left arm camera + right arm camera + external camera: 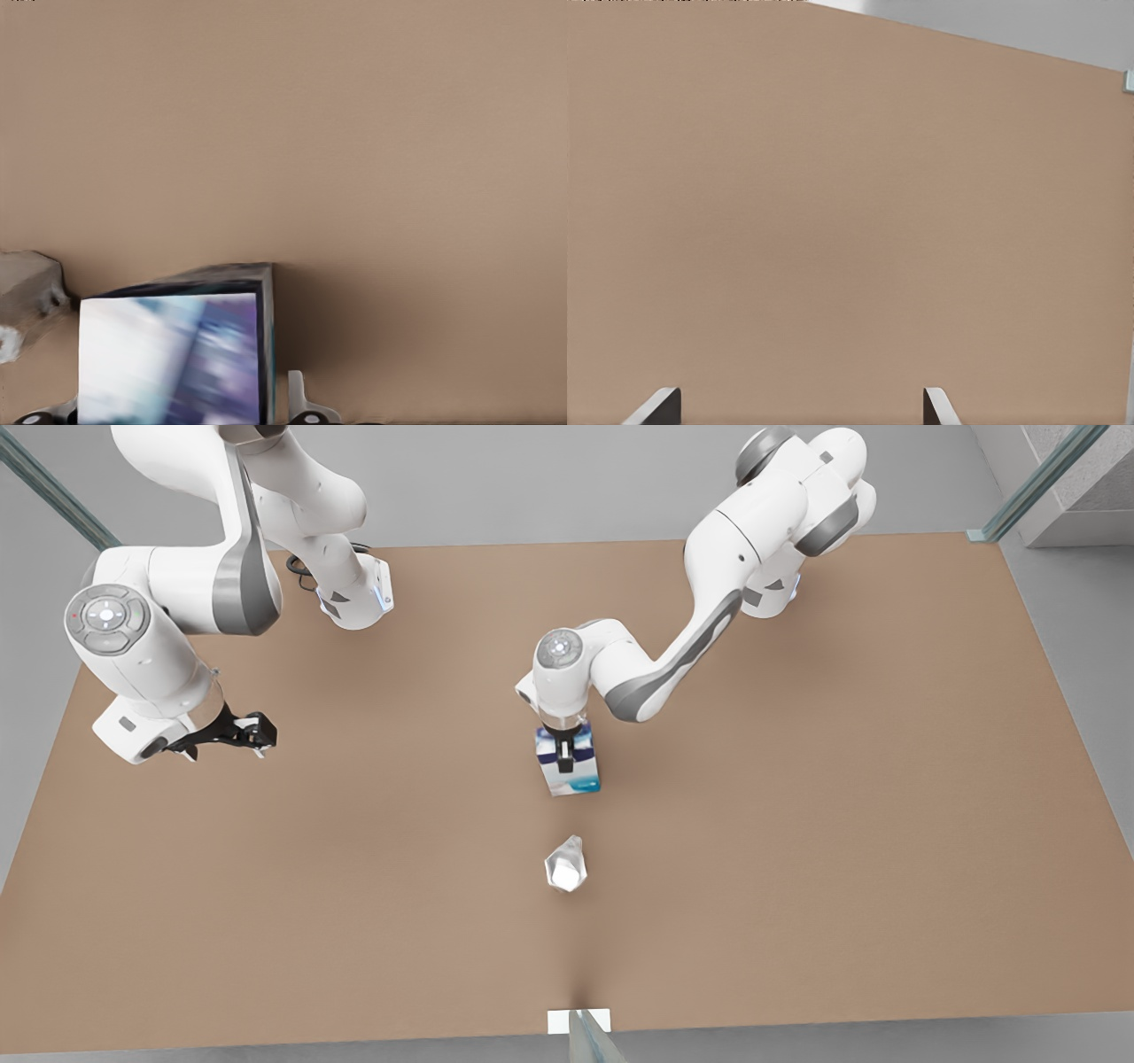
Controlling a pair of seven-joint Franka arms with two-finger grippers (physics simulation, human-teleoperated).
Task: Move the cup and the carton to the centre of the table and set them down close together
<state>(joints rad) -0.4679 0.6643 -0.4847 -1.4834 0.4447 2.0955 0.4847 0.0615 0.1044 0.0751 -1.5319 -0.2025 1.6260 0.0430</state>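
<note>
Plain matte brown table [797,824]. Left gripper [565,757] fingers pinching the boxy white-and-blue carton [568,769] near the centre. Right gripper [252,732] waiting at the front view's left, fingers spread. Faceted glassy cup [565,864] near the carton, apart. Next, probably: set carton closer to the cup.

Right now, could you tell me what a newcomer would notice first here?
The left gripper clamps the blue-banded white carton at the middle of the brown table. The faceted cup stands free just in front of it. The right gripper waits open at the front view's left.
</note>
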